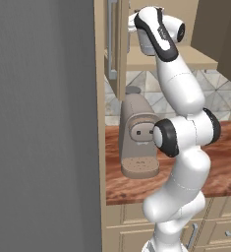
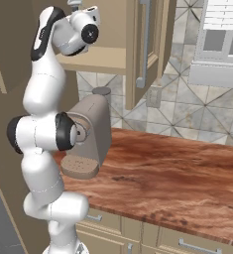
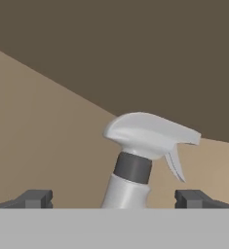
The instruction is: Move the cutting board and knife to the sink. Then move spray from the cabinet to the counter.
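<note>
The two-finger gripper (image 3: 114,198) stands spread wide either side of the pale grey trigger spray bottle (image 3: 135,163), which stands on the shelf of the light tan wooden wall cabinet (image 1: 186,56); grasping it and setting it on the reddish-brown wood-grain counter (image 2: 177,173) apparently remain

- Spray (image 3: 135,160): I read it as smooth pale grey plastic, soft sheen on the trigger head, matt dark collar below it.
- Cabinet (image 2: 146,49): light tan wood look, flat matt, no grain I can see; door's bar handle (image 2: 144,44) brushed metal.
- Counter (image 2: 172,173): reddish-brown wood grain, smooth, slightly glossy.
- Coffee machine (image 1: 136,135): matt taupe plastic, smooth casing.
- Backsplash tiles (image 2: 187,106): grey stone-like, matt.
- Drawer fronts (image 1: 220,229): beige, matt, painted look.
- My gripper (image 3: 118,198) fingertips (image 3: 35,198): dark, matt, plastic-looking.
</note>
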Available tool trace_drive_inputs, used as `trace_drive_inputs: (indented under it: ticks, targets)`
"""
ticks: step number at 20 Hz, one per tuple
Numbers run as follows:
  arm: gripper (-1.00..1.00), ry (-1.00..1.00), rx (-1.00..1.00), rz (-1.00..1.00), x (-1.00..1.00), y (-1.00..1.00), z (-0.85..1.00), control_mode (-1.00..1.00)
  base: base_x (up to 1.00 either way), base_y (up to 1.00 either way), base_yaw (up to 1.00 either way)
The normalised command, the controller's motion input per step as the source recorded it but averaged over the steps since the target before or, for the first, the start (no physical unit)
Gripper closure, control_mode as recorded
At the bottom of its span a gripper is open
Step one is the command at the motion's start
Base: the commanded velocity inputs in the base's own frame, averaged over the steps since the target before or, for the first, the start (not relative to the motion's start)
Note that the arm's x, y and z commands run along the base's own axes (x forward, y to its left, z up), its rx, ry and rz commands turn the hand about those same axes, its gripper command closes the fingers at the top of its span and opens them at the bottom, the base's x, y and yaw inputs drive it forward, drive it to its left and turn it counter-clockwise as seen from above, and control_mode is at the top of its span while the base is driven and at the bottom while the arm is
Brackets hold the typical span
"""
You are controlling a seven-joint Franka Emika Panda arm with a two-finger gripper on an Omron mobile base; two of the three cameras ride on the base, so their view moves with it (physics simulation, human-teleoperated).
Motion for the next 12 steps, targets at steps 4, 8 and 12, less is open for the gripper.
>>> trace_drive_inputs:
  ticks: [4, 8, 12]
  targets:
    - [-1.00, 0.00, 0.00, 0.01, 0.12, 0.00, 0.00, -1.00, 0.00, 0.00, 0.00]
    - [-1.00, 0.03, 0.00, 0.00, 0.23, 0.00, -0.03, -1.00, 0.00, 0.00, 0.00]
    - [-1.00, 0.03, 0.01, 0.00, 0.14, 0.00, -0.04, -1.00, 0.00, 0.00, 0.00]
